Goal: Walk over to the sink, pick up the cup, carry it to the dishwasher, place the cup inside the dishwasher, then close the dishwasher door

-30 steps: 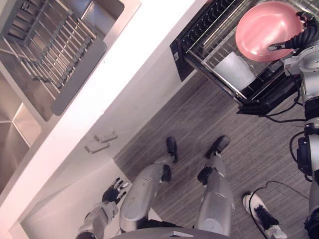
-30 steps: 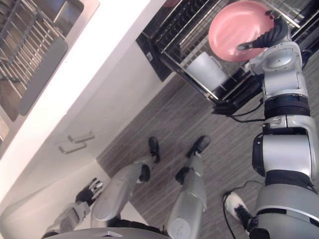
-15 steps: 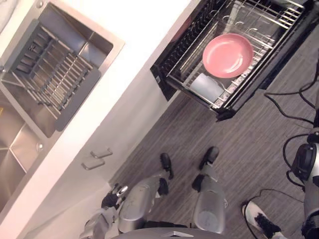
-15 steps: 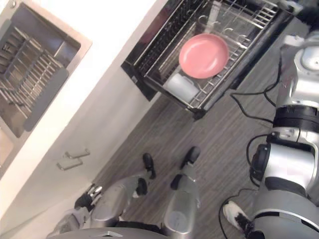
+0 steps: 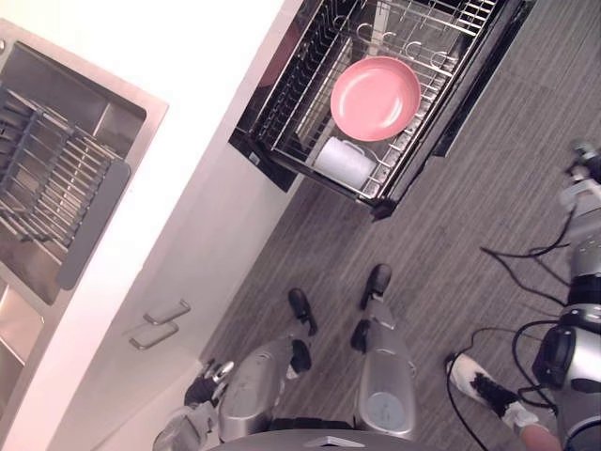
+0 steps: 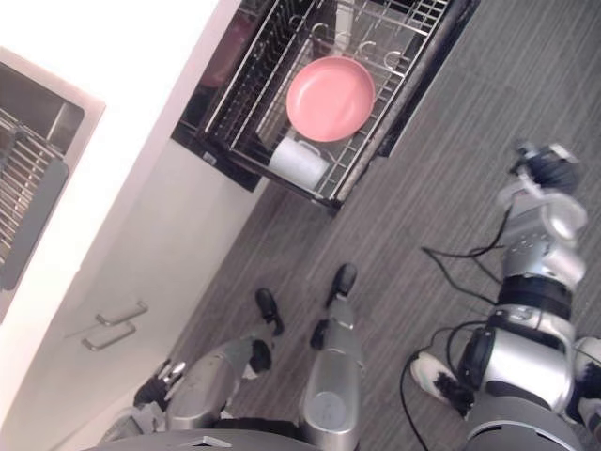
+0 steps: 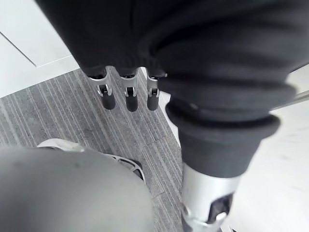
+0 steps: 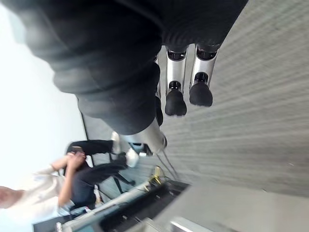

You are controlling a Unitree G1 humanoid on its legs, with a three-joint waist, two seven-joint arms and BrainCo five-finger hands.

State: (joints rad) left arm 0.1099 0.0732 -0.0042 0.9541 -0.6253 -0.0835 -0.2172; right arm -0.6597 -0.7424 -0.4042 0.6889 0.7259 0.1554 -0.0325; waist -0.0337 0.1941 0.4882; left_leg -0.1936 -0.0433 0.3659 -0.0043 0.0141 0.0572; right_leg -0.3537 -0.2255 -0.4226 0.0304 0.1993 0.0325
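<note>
White handled cup sits in the silver wire dishwasher rack, at its near corner, just beside the round pink plate. The left robot hand and right robot hand are loosely spread and empty. Closing likely calls for stepping closer and pushing squarely on the front.

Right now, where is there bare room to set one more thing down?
Free: the rack end past the plate, and the counter between sink and rack. Crowded: the rack's near corner, where the cup sits beside the plate.
</note>
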